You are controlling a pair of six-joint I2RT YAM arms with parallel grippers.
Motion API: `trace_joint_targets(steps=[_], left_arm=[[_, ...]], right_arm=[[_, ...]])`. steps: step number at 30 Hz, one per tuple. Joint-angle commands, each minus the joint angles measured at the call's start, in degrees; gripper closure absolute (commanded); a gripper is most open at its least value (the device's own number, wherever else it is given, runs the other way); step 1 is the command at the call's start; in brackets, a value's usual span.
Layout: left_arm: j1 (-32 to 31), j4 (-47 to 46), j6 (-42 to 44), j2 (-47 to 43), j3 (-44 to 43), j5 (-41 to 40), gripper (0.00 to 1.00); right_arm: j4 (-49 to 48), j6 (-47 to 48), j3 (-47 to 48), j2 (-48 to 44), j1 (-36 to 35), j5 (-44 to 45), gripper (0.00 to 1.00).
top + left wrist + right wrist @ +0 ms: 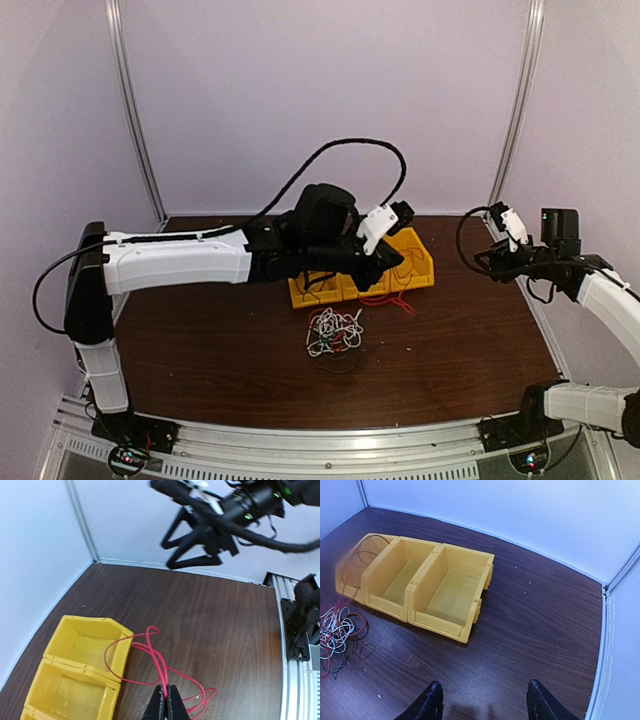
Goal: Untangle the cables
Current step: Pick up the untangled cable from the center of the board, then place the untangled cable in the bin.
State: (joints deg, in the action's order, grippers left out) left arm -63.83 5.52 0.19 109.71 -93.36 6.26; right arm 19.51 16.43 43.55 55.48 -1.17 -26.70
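Brown table (210,615), left jaws tight on red cable (156,657), right jaws wide

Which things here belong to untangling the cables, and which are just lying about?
Job in hand:
- clump of tangled cables
- red cable, pinched in the shut left claw

Lying about:
- three yellow bins side by side; the red cable drapes over one

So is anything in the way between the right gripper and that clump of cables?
Nothing visible. In the right wrist view, only bare table lies between the open right gripper and the clump of cables; the yellow bins sit farther back, beside that path.
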Motion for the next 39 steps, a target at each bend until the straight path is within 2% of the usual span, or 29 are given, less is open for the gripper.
trace_joint_targets(steps=[1, 4, 10, 21, 31, 39], left_arm=[[5.7, -1.5, -6.8, -5.6, 1.9, -5.3, 0.98], [9.3, -1.2, -9.4, -7.5, 3.4, -10.0, 0.98], [14.7, -3.4, -12.8, -8.7, 7.2, -12.7, 0.98], [17.5, -6.0, -18.3, -4.8, 12.6, -17.6, 0.99], [19.4, -13.9, -21.7, 2.2, 11.6, -13.1, 0.99], [21.0, -23.6, -22.5, 5.2, 12.1, -0.9, 0.98]], right_arm=[[-1.3, -0.2, -0.5, -0.4, 0.4, 1.2, 0.43], [-1.4, 0.2, -0.6, -0.7, 0.5, 0.9, 0.43], [-1.2, 0.6, -0.7, -0.6, 0.4, 0.9, 0.43], [-1.1, 1.1, -0.8, -0.1, 0.5, 0.4, 0.43], [-0.8, 1.5, -0.9, 0.4, 0.5, 0.1, 0.43], [-0.7, 1.8, -0.9, 0.6, 0.4, 0.0, 0.43]])
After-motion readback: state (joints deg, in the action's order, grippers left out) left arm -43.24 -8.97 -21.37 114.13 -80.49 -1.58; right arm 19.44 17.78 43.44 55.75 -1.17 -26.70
